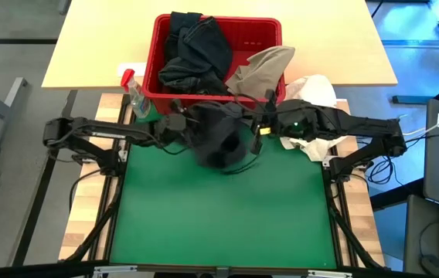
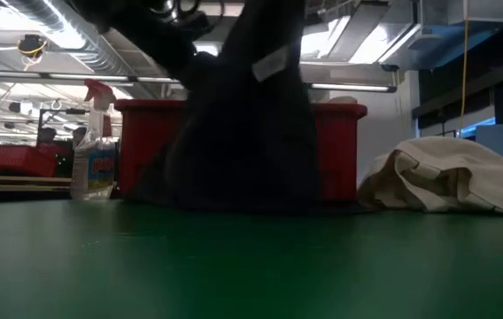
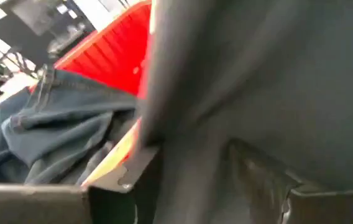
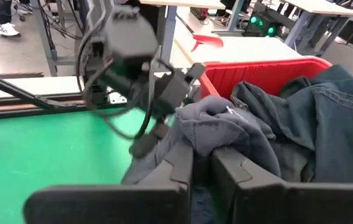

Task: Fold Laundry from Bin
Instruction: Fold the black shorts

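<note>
Two dark, jointed arms are seen, trailed by looping black cables. The right end effector (image 4: 202, 167) is shown with blocky black fingers (image 4: 176, 168); a green light glows on the right arm (image 1: 335, 120).

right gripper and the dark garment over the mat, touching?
Touching. The right wrist view shows the right gripper with its fingers closed on a fold of the dark garment.

High view is evenly lit from overhead, but we see motion blur on the dark garment (image 1: 219, 139). Low view is dim and backlit by ceiling strip lights (image 2: 57, 40), foreground green mat (image 2: 234, 266) soft. Left wrist view is heavily blurred, right wrist view mostly sharp
</note>
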Action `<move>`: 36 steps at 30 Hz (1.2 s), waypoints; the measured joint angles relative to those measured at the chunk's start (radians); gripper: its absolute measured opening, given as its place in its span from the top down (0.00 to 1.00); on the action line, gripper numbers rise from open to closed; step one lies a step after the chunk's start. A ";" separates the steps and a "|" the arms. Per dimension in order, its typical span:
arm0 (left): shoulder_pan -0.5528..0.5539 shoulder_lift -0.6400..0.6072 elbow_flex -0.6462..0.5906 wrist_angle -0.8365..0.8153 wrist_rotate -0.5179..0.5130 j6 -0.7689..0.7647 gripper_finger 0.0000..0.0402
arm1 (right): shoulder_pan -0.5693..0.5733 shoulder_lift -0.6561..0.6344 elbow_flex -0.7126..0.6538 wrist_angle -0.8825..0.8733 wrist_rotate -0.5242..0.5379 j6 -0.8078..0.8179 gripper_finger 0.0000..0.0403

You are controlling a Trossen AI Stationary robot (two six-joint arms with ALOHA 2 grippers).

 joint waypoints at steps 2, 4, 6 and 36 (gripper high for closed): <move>0.006 -0.067 0.000 -0.070 0.117 -0.018 0.55 | 0.001 0.000 0.000 0.002 0.016 -0.004 0.92; 0.006 -0.139 0.000 -0.129 0.333 -0.055 0.55 | 0.001 0.000 0.000 0.009 0.038 -0.005 0.92; -0.001 -0.193 0.000 -0.144 0.554 -0.128 0.55 | 0.000 0.001 0.000 0.015 0.047 -0.005 0.92; -0.349 0.053 -0.001 -0.099 0.289 -0.073 0.55 | -0.127 0.049 0.000 0.006 0.082 -0.005 0.92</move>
